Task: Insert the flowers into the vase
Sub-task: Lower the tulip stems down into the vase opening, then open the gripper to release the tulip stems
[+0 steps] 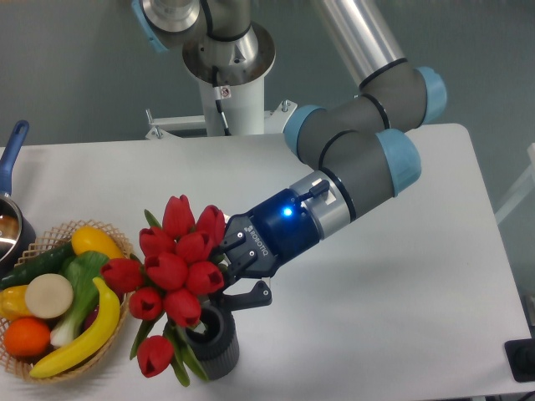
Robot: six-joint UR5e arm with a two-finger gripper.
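The flowers (177, 269), a bunch of red tulips with green leaves, stand tilted to the left over the vase (219, 344). The vase is small, dark grey and ribbed, near the table's front edge. The lower stems are still held above its mouth, and leaves and one drooping bloom hang down in front of it. My gripper (227, 276) reaches in from the right, just above the vase, at the bunch's stems. Its fingers are closed on the stems of the bundle. Their tips are hidden behind the blooms.
A wicker basket (102, 355) of toy produce (banana, orange, green vegetables) stands just left of the vase. A blue-handled pot (12, 167) is at the far left edge. The arm's base column (230, 92) stands at the back of the white table (401, 317).
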